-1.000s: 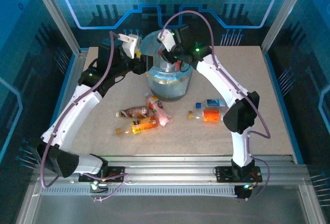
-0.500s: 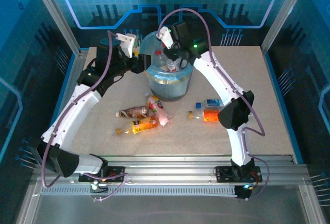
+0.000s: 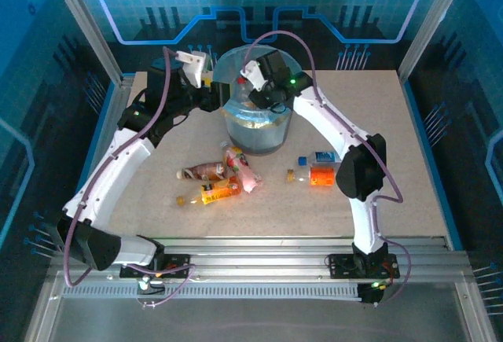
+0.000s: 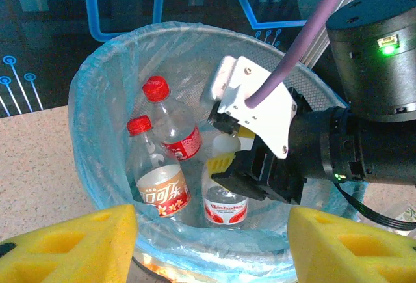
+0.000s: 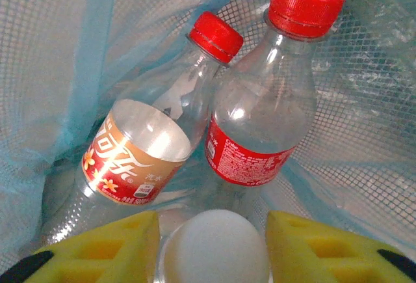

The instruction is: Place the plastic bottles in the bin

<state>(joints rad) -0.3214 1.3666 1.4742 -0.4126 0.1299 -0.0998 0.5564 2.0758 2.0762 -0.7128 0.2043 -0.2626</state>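
Observation:
The bin (image 3: 257,139) stands at the back middle of the table, and its bagged rim (image 4: 97,101) shows in the left wrist view. My right gripper (image 3: 264,97) reaches down into it, open, its yellow pads (image 5: 104,247) on either side of the white cap of an upright bottle (image 5: 214,244) with a red-and-white label (image 4: 225,200). Two red-capped plastic bottles lean inside: one gold-labelled (image 5: 140,149), one red-labelled (image 5: 266,117). My left gripper (image 3: 211,89) hangs open just outside the bin's left rim, nothing between its pads (image 4: 71,244).
Several bottles lie on the table in front of the bin: a brown one (image 3: 203,171), a yellow-orange one (image 3: 216,191) and a pink one (image 3: 242,169) on the left, an orange-labelled one (image 3: 319,176) and a blue-labelled one (image 3: 325,156) on the right. Cage posts edge the table.
My right gripper has dropped into the bin with the white-capped bottle and its jaws have widened off it. The left arm has stayed put.

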